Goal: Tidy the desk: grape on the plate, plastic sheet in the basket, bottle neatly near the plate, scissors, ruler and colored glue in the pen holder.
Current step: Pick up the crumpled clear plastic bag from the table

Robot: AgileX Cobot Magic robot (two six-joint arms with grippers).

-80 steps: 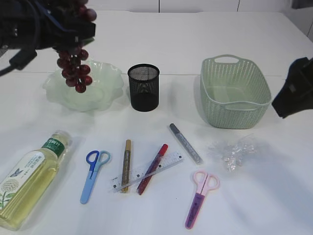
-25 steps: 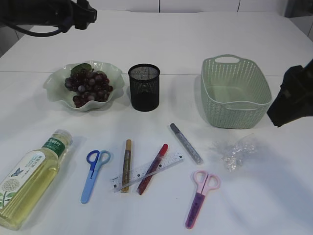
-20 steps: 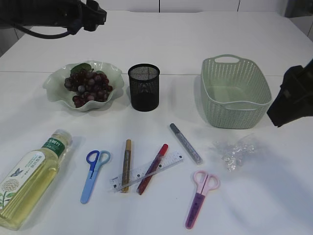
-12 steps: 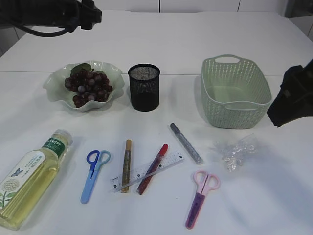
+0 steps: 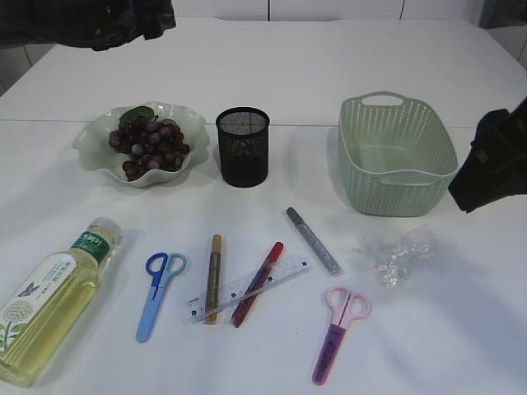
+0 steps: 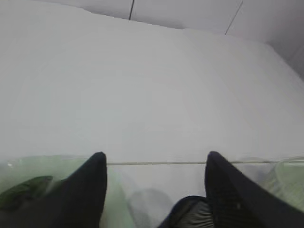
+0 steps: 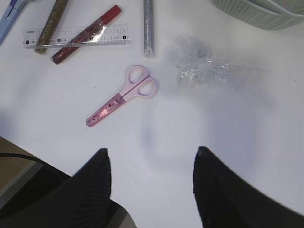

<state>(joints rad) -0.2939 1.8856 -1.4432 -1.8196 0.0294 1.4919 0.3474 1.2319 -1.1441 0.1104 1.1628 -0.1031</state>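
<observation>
The dark grape (image 5: 148, 146) bunch lies on the pale green plate (image 5: 90, 148). High above it my left gripper (image 6: 154, 159) stands open and empty; the plate's rim (image 6: 28, 166) and the black mesh pen holder (image 6: 190, 213) show below its fingers. On the table lie the bottle (image 5: 51, 300), blue scissors (image 5: 156, 292), pink scissors (image 5: 338, 329), clear ruler (image 5: 247, 288), and gold (image 5: 213, 276), red (image 5: 257, 282) and silver (image 5: 313, 240) glue sticks. The crumpled plastic sheet (image 5: 395, 253) rests before the basket (image 5: 395, 156). My right gripper (image 7: 151, 154) hangs open above bare table, near the pink scissors (image 7: 124, 96) and plastic sheet (image 7: 199, 71).
The pen holder (image 5: 242, 146) stands upright between plate and basket. The ruler lies across the gold and red glue sticks. My right arm (image 5: 494, 160) hangs at the right edge, beside the basket. A table seam runs behind the plate.
About three seconds ago the grape bunch hung from my left gripper above the plate; it now lies on the plate. The left arm has moved back toward the top left. The right arm has stayed put.
</observation>
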